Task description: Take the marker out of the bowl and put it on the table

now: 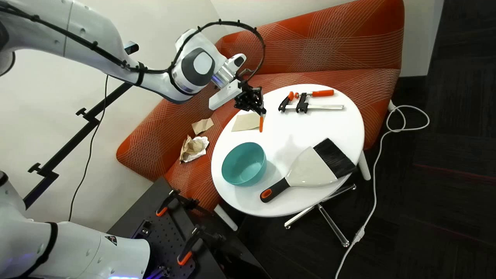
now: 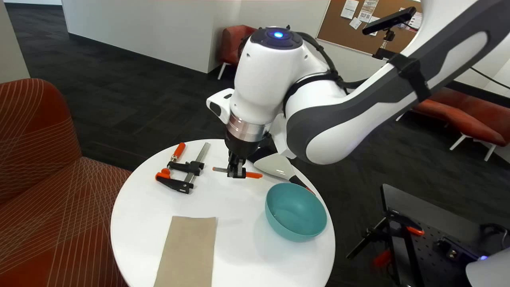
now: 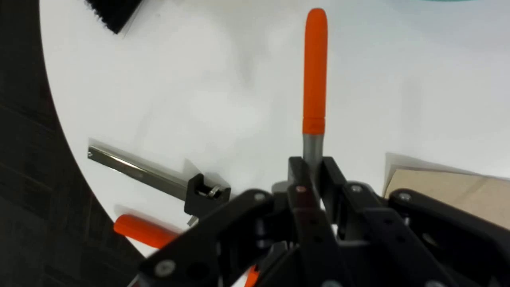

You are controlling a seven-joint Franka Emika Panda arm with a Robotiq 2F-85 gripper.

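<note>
Round and white, one table (image 1: 317,128) stands beside a red sofa (image 1: 329,42). Above it, the claw (image 3: 312,167) pinches one orange-capped marker (image 3: 315,83) by its grey barrel. Around them I count four things: one clamp (image 1: 302,104), one teal bowl (image 2: 297,215), one brush (image 1: 314,168), one brown paper (image 2: 189,247). Clamp and brush lie near the table's edge; white tabletop stretches between them and the bowl. Two more papers (image 1: 194,148) rest on the sofa.

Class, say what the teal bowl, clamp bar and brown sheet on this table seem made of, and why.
Teal bowl: perhaps satin plastic (smooth, even colour, soft sheen), or ceramic. Clamp bar: likely polished metal; silvery, bright reflected streak. Brown sheet: probably matte paper or card; thin, no shine.
</note>
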